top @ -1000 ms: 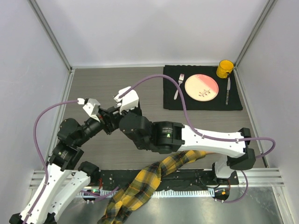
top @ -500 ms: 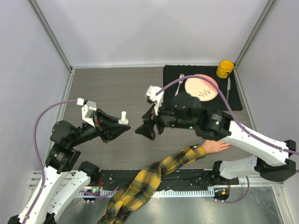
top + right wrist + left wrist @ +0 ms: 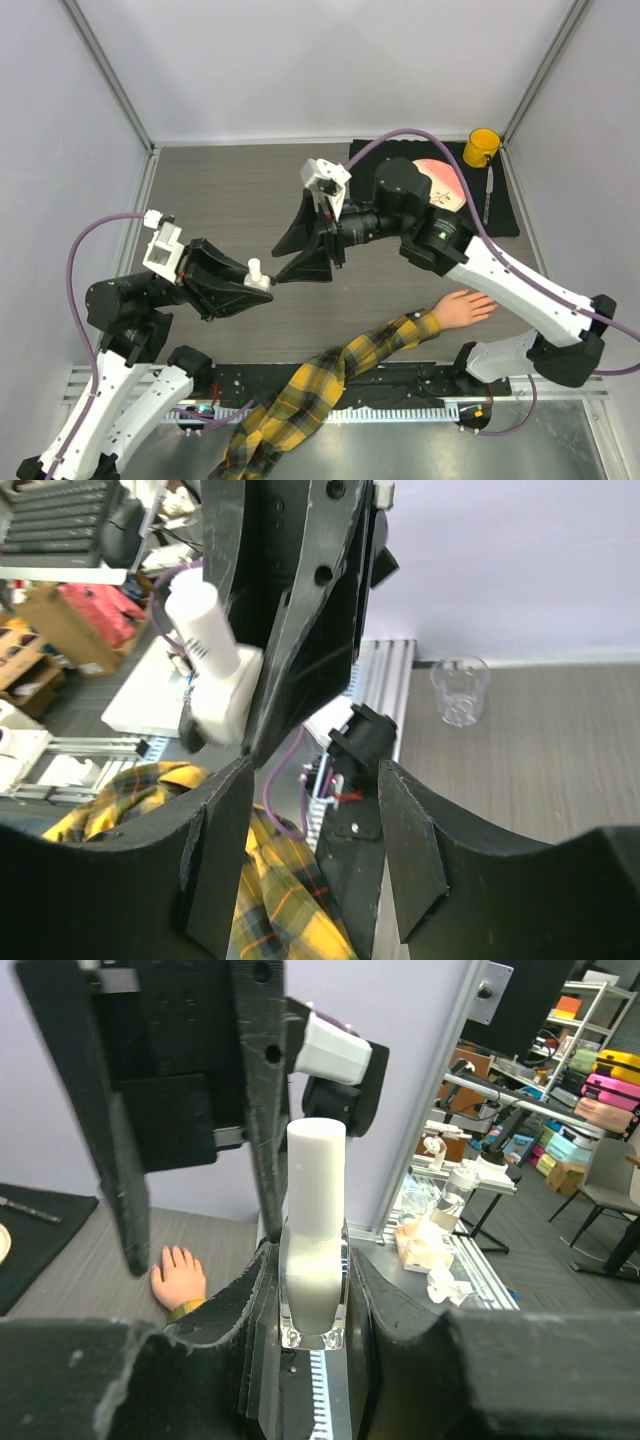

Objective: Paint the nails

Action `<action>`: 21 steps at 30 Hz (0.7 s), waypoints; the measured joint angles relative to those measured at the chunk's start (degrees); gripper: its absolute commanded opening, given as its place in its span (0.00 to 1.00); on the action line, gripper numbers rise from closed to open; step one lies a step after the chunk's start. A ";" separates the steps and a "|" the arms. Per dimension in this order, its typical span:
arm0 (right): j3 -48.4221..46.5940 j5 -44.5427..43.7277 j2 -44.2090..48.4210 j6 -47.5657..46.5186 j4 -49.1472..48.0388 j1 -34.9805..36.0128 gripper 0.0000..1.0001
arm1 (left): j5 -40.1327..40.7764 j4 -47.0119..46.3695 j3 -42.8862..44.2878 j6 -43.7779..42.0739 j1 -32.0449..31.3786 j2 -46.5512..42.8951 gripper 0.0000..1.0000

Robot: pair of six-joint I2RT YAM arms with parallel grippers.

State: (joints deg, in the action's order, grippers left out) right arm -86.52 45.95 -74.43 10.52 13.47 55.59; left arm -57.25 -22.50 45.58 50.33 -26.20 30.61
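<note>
One peach-coloured mannequin hand (image 3: 465, 307) in a yellow-and-black plaid sleeve (image 3: 385, 343) lies on the near right of the grey wood-grain table (image 3: 230, 180), its nails (image 3: 489, 309) at the fingertips pointing right and too small to make out. Well to its left, my left gripper (image 3: 256, 286) is pinched tight on a small clear bottle with a tall white cap (image 3: 257, 273). Just beyond that bottle my right gripper (image 3: 305, 248) hangs with its jaws spread around nothing, and a round pink plate (image 3: 440, 185) and a yellow mug (image 3: 481, 147) sit on a black placemat (image 3: 365, 215) at the far right.
</note>
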 measured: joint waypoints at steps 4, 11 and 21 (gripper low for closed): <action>-0.68 5.33 -3.61 4.28 -6.25 -0.22 0.57 | -0.57 -2.82 -0.85 0.85 0.07 -0.04 0.00; -1.40 7.98 -4.83 7.63 -12.90 -0.48 0.55 | -1.16 -5.18 -1.16 1.88 0.04 0.09 0.00; -3.17 9.03 -5.33 9.18 -16.17 -0.59 0.52 | -1.97 -6.16 -1.40 2.21 0.00 1.09 0.00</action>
State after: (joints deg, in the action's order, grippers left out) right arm -89.69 54.98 -79.77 19.70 -2.70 55.00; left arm -59.22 -28.67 44.18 52.53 -26.20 31.70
